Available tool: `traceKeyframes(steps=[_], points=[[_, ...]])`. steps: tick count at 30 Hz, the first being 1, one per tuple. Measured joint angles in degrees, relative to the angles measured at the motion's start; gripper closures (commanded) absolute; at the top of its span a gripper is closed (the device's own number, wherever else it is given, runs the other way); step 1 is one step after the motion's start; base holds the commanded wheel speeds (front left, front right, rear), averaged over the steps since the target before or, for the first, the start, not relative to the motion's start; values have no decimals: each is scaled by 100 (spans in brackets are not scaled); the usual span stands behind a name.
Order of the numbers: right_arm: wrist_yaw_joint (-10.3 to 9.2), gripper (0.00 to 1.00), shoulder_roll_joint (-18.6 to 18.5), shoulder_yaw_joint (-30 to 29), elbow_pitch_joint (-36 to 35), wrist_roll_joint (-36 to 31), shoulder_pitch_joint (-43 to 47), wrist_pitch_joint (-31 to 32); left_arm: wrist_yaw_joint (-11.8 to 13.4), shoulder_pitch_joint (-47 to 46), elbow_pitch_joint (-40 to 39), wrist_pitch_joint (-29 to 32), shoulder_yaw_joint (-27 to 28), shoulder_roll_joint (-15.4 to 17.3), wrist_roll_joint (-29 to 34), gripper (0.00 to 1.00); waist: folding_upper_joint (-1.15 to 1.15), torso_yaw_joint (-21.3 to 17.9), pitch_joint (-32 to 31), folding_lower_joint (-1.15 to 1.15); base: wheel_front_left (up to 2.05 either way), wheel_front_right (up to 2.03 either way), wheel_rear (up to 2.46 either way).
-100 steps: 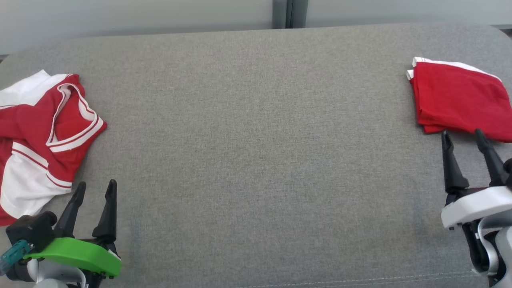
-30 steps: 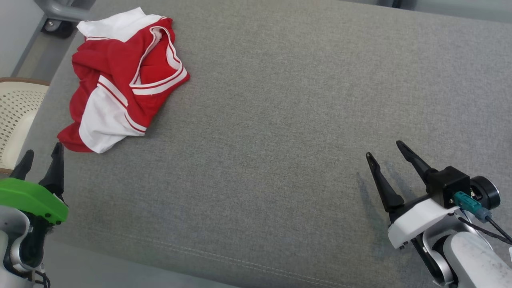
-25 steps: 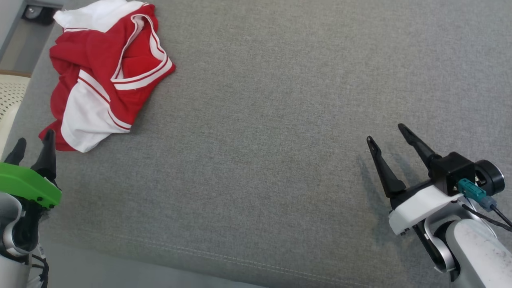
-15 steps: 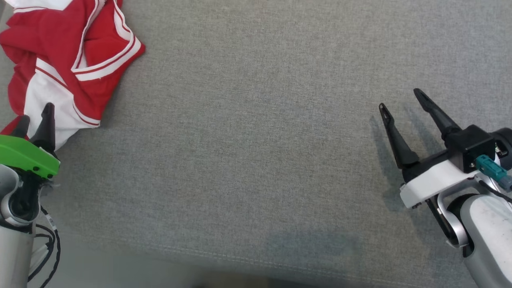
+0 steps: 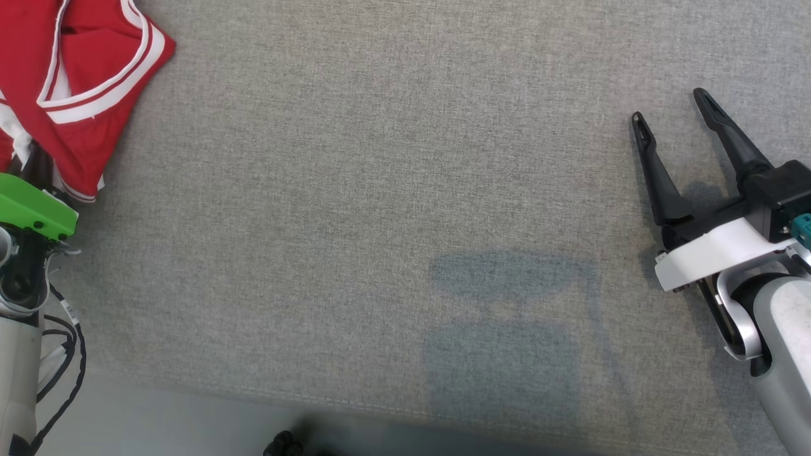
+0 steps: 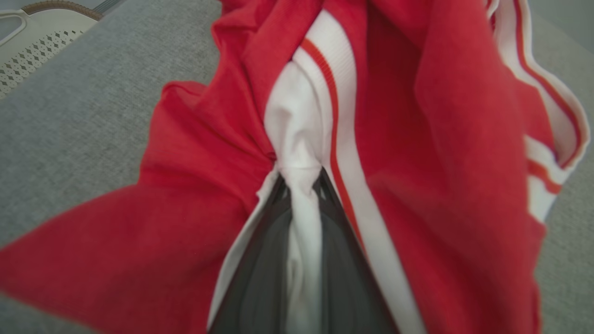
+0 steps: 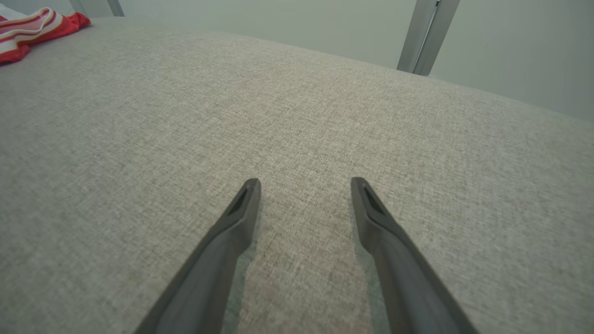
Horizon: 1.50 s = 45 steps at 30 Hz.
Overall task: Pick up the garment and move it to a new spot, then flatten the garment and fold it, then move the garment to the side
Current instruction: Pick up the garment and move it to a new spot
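- Cloth is bunching between the fingers of my left gripper point(image 6: 300, 185): I am clamping it on a white fold of the garment point(image 6: 445, 139), and red fabric is spilling out on both sides
- In the head view, the garment point(image 5: 70, 76) is lying crumpled at the far left of the grey cushion point(image 5: 380, 190), just above my green wrist cover
- My right gripper point(image 5: 670, 106) is hovering over bare cushion well apart from the garment, fingers spread wide and holding nothing
- To do this pick-up well, I judge I should be lifting straight up and slowly, so the thin fold is not slipping out of the pinch
- I am gripping only a narrow pleat, so the rest will probably be hanging and swinging; carrying it low toward the open middle of the cushion seems safest
- I am keeping the right arm ready to catch a loose edge for the flattening that comes after
- Counting: one garment, red with white stripes; two grippers, one clamped and one open; one grey cushion; one pale perforated basket point(image 6: 37, 28) beyond the cushion's edge
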Motion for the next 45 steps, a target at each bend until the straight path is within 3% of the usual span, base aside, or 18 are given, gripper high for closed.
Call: traceKeyframes(steps=[6, 14, 22, 29, 39, 45], points=[[-1, 0, 118, -25, 190, 3, -72, -174, -485, -138, -18, -191, -187, -68, 85, 100, 0, 28, -119, 0, 0, 0, 0], [-10, 0, 394, 8, 587, 147, -35, -492, -720, -447, -881, -528, -797, -428, 404, 100, 0, 62, -510, 0, 0, 0, 0], [3, 0, 815, 309, 950, 366, 47, -814, -721, -439, -1889, -422, -1830, -918, 500, 100, 0, -6, -1053, -1, 0, 0, 0], [45, 0, 1105, 442, 1255, 475, 275, -987, -721, -374, -2516, -91, -2919, -1184, 581, 100, 0, -320, -1491, -1, 0, 0, 0], [-2, 0, 1393, 396, 1339, 570, 680, -1083, -704, -204, -2084, -53, -3516, -1570, 1288, 100, 0, -1078, -1908, -1, 0, 0, 0], [-25, 0, 1425, 417, 1367, 570, 844, -1111, -396, -190, -1811, -363, -3587, -1840, 1515, 100, 0, -1569, -2041, -1, 0, 0, 0]])
